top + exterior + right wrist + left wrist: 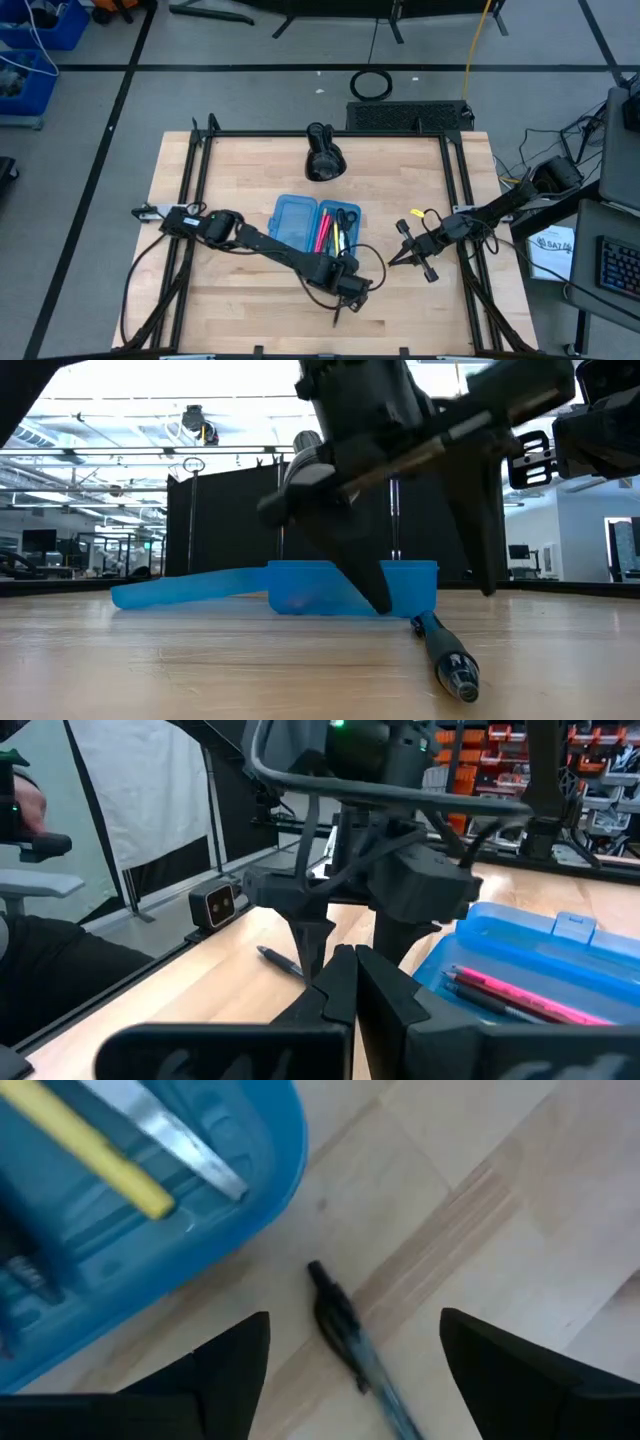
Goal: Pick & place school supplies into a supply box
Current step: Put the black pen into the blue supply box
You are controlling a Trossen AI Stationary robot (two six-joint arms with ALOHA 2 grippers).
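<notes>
1. The left gripper (340,308) is lowered near the desk's front edge, just in front of the pencil case; its jaws are spread wide and grasp nothing.
2. A dark pen (352,1342) lies flat on the desk between the two left fingers (225,1365), touching neither. In the low view the same pen (447,656) rests on the wood just in front of the case.
3. The right gripper (399,260) hovers to the right of the case with its jaws clenched together and empty.
4. The pencil case (313,226), translucent blue, lies opened flat near the middle of the desk (250,295), with its lid half to the left.
5. The right half of the case holds a pink pen (323,233), a yellow pencil (337,236) and scissors (347,222).
6. A bulky black lamp-like object (323,153) stands behind the case, well apart from it, near the desk's far edge.
</notes>
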